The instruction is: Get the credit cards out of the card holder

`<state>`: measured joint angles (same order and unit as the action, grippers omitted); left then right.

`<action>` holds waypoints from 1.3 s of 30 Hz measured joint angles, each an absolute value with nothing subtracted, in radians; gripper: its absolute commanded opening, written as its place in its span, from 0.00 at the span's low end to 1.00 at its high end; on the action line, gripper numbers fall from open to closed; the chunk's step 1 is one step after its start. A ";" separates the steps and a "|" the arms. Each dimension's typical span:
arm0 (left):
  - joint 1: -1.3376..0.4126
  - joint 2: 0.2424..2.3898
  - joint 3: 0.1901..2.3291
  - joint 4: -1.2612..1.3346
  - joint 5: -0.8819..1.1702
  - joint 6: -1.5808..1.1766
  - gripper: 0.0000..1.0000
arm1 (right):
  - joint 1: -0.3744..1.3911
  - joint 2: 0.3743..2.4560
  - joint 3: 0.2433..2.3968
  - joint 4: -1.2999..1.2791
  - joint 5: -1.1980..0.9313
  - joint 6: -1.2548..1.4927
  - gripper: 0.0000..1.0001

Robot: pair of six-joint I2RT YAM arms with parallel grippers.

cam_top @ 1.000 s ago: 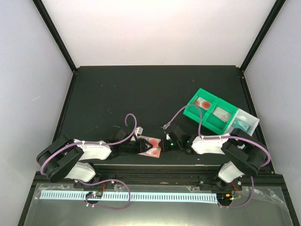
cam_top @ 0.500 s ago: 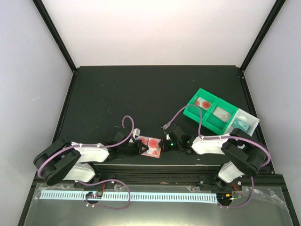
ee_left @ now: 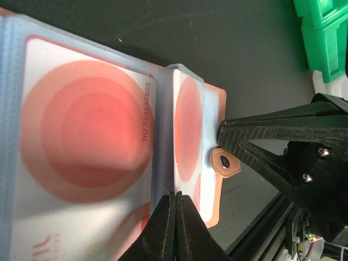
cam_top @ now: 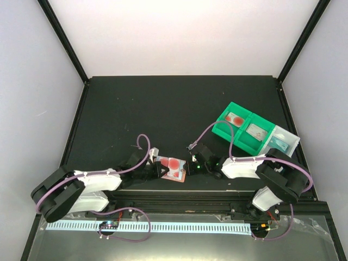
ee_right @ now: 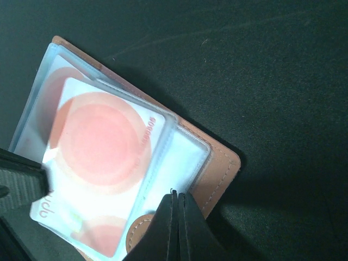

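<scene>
The card holder (ee_right: 217, 163) lay open on the table (cam_top: 163, 109) near its front edge, between the two arms, with the credit cards (ee_left: 87, 136), pale and printed with red concentric circles, lying inside its light blue sleeves. The left tool (ee_left: 175, 204) had its fingers pressed together, tips over the fold between two sleeves, though whether they pinched a sleeve edge could not be told. The right tool (ee_right: 176, 198) was closed on the holder's brown edge beside the tab (ee_left: 225, 163). Two green bins (cam_top: 242, 128) and a clear bin (cam_top: 285, 142) stood side by side at the right rear.
</scene>
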<state>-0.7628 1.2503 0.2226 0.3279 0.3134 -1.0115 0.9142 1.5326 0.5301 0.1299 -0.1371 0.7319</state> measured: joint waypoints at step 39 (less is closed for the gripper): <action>-0.625 1.381 0.307 0.261 0.562 -0.845 0.01 | 1.043 1.351 0.521 -0.061 -0.034 0.754 0.44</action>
